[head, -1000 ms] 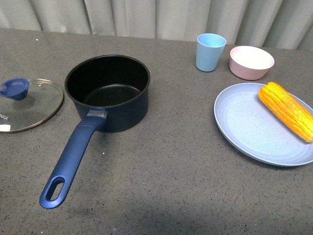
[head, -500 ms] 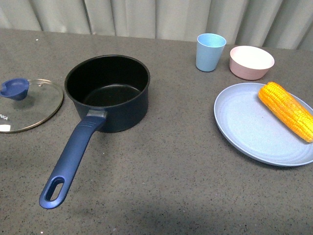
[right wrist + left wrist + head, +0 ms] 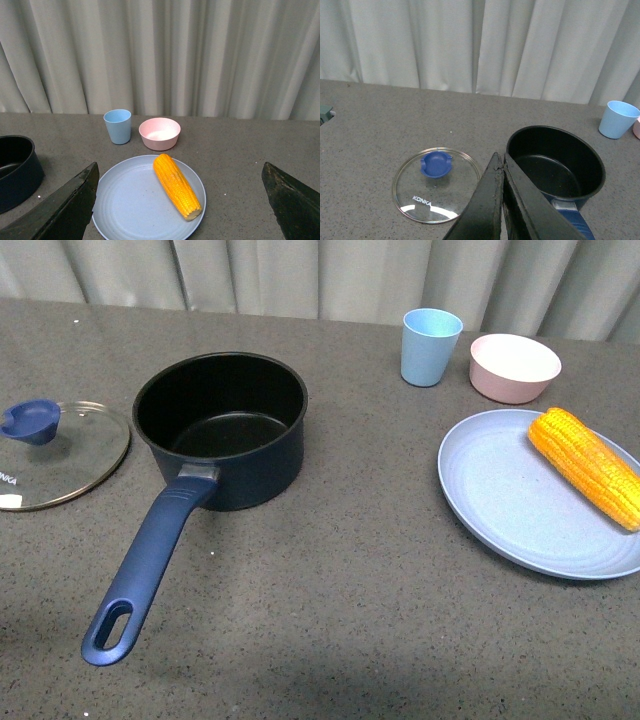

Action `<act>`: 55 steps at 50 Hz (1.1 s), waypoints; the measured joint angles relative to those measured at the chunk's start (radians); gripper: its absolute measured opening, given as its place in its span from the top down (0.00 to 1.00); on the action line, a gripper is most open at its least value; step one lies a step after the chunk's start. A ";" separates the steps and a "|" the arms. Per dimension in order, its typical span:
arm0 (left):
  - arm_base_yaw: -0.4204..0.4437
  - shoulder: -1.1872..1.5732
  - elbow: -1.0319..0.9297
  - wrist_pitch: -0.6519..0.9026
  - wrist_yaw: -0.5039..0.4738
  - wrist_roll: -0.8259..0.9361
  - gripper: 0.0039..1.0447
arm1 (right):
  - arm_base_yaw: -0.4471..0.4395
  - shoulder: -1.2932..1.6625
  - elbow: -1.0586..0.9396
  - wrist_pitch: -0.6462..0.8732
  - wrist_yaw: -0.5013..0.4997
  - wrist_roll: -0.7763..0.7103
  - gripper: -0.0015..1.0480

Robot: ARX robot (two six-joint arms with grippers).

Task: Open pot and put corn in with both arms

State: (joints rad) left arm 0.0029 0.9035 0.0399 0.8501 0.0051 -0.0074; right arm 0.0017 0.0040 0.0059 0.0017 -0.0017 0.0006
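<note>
The navy pot point(image 3: 220, 425) stands uncovered at centre-left, its black inside bare and its long handle point(image 3: 145, 565) pointing toward the front. Its glass lid point(image 3: 55, 452) with a blue knob lies flat on the table to the pot's left. The corn point(image 3: 586, 465) rests on a pale blue plate point(image 3: 520, 505) at the right. Neither arm shows in the front view. My left gripper point(image 3: 500, 162) is shut and holds nothing, held back in front of the lid point(image 3: 436, 184) and the pot point(image 3: 555, 162). Spread wide and open, my right gripper point(image 3: 180, 175) is held back in front of the plate.
A light blue cup point(image 3: 430, 345) and a pink bowl point(image 3: 514, 367) stand at the back right, just behind the plate. A pale curtain closes off the far edge of the grey table point(image 3: 340, 570).
</note>
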 joint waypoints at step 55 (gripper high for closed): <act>-0.001 -0.661 -0.021 -0.604 -0.005 0.000 0.96 | 0.000 0.000 0.000 0.000 0.000 0.000 0.09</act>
State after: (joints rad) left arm 0.0017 0.2424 0.0193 0.2462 -0.0002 -0.0074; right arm 0.0017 0.0040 0.0059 0.0017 -0.0013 0.0006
